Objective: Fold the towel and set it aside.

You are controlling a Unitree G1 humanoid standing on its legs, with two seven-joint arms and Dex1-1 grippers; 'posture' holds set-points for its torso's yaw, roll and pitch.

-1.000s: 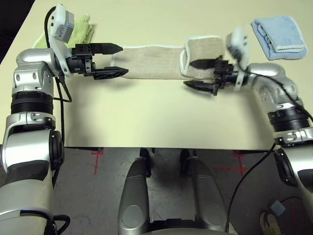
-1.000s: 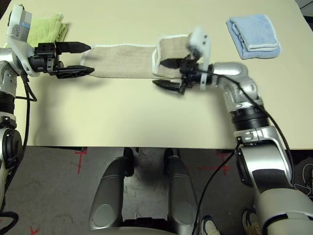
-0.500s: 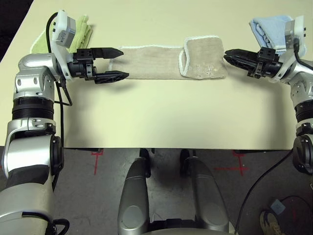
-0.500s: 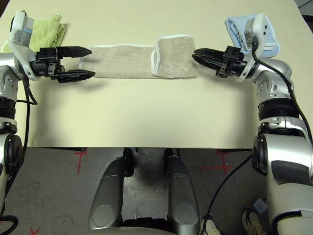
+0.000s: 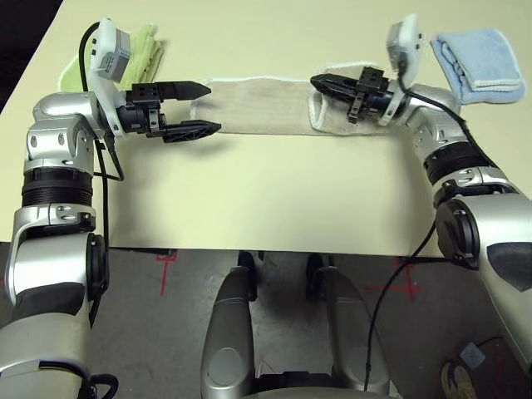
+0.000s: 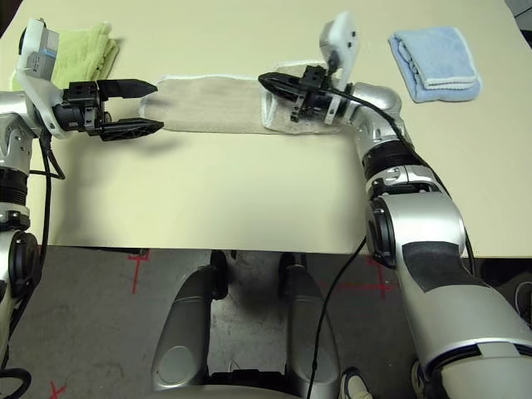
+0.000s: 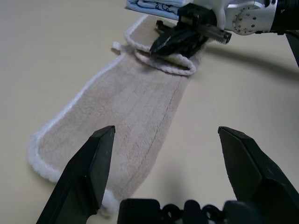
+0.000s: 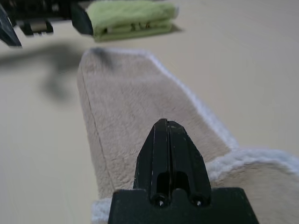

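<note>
At the robot's left, the left gripper hung with its two black fingers spread wide and nothing between them, pointing inward along the table. The near end of the towel lay under those fingertips, which reached over it in the head views; in the left wrist view the towel's rounded, white-edged end sat slightly off the line between the open fingers rather than squarely in the gap. The towel itself stretched as a long narrow band across the far part of the table, its long axis running from one arm to the other, with its right-hand end already folded over on itself into a short doubled flap. Over that flap's inner edge hovered the right gripper, fingers pressed together and pinching nothing, its tips above the white stitched hem; whether they touched the cloth could not be told. Behind the left arm lay a lime-green folded towel, and beyond the right arm a light-blue folded towel. Judged from this, each arm stood nearest its own end, and the next fold would likely run lengthwise, carrying one end toward the other.
</note>
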